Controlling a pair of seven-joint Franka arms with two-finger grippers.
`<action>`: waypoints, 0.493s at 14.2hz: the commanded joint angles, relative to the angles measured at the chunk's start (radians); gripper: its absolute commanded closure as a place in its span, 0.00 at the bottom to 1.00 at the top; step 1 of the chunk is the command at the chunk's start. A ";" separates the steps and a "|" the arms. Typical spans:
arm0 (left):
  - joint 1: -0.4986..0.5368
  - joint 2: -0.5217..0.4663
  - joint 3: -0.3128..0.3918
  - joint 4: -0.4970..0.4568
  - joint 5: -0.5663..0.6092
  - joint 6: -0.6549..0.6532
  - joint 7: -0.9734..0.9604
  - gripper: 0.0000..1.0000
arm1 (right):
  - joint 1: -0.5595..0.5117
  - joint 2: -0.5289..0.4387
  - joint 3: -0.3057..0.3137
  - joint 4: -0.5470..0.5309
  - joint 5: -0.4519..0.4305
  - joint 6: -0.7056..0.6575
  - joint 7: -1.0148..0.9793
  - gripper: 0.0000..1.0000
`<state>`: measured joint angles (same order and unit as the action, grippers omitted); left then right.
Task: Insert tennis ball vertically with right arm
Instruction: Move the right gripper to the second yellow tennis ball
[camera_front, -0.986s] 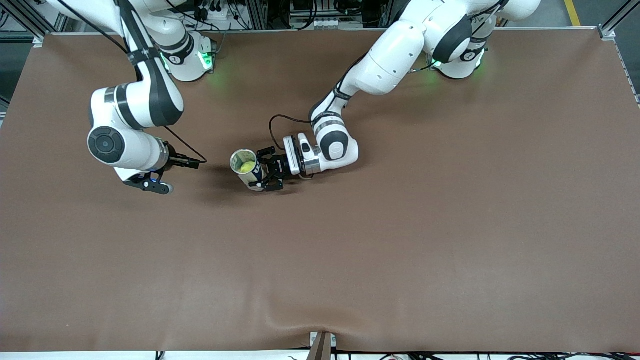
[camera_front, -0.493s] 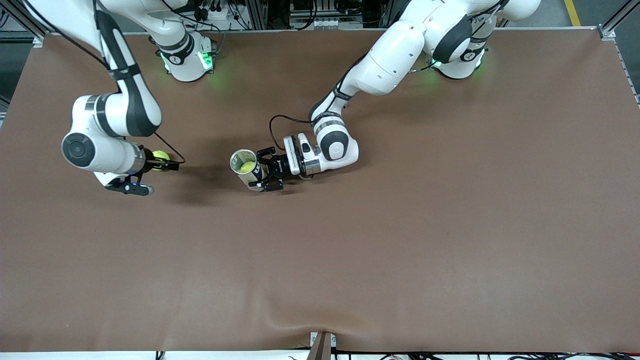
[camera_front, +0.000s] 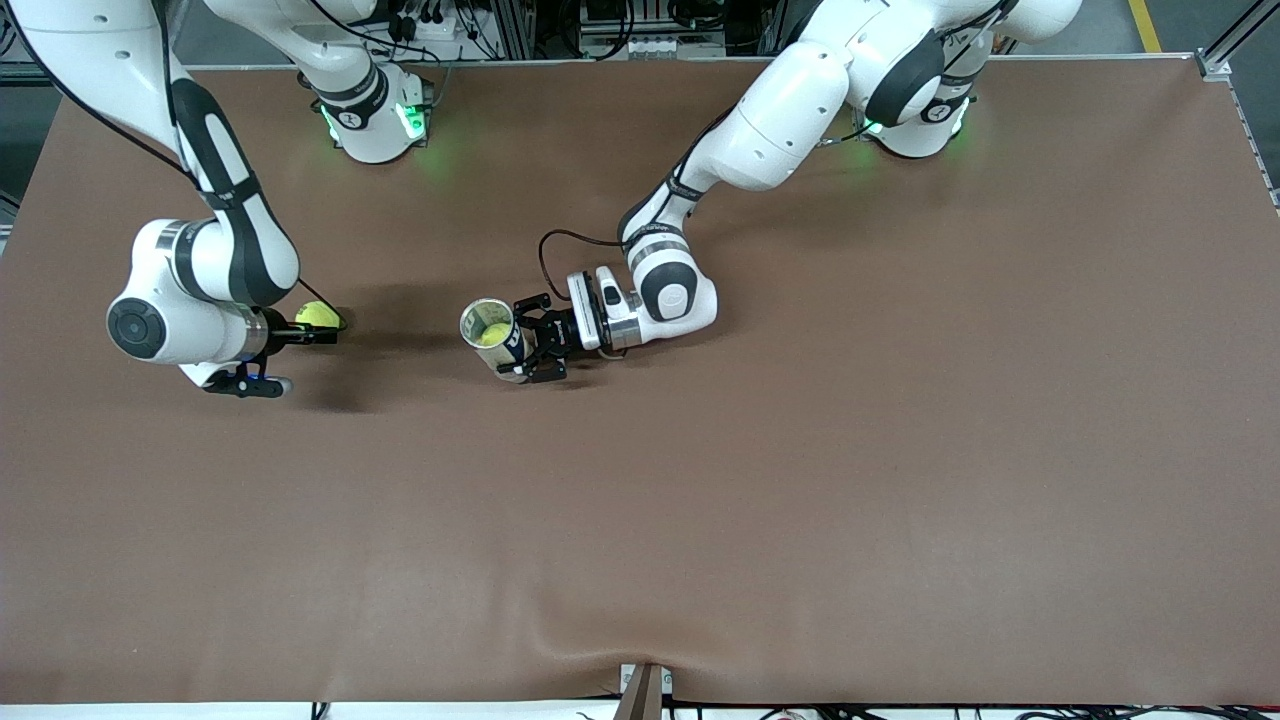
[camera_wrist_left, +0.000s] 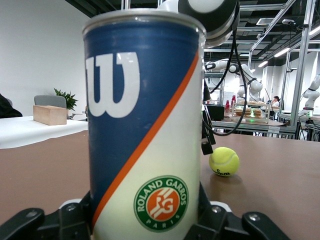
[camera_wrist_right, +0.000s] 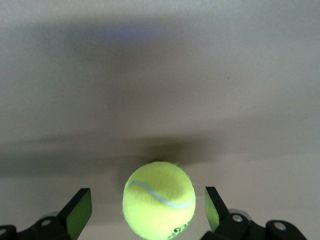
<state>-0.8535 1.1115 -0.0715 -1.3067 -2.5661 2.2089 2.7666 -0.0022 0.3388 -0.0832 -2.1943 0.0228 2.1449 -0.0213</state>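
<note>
A yellow tennis ball lies on the brown table, toward the right arm's end. My right gripper is open, one finger on each side of the ball with a gap on both sides. My left gripper is shut on a blue-and-white ball can with an orange stripe, held upright at mid-table. The can's top is open and a second ball sits inside it. The left wrist view shows the loose tennis ball on the table past the can.
The brown table cloth has a raised wrinkle at its edge nearest the front camera. Both arm bases stand along the edge farthest from that camera. A black cable loops by the left wrist.
The right arm has swung toward its own end of the table, uncovering the loose ball, and its gripper now brackets it. The left arm and the can have not moved.
</note>
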 joint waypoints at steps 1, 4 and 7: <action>-0.001 0.027 -0.007 0.007 -0.121 -0.011 0.196 0.27 | -0.015 -0.006 0.017 -0.039 -0.001 0.007 -0.014 0.00; -0.001 0.027 -0.007 0.006 -0.123 -0.011 0.196 0.27 | -0.018 0.011 0.017 -0.045 -0.001 0.007 -0.014 0.00; -0.001 0.027 -0.007 0.006 -0.121 -0.011 0.197 0.27 | -0.024 0.025 0.019 -0.047 0.000 0.001 -0.022 0.00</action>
<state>-0.8534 1.1116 -0.0715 -1.3067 -2.5661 2.2086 2.7666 -0.0025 0.3600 -0.0784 -2.2266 0.0230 2.1425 -0.0223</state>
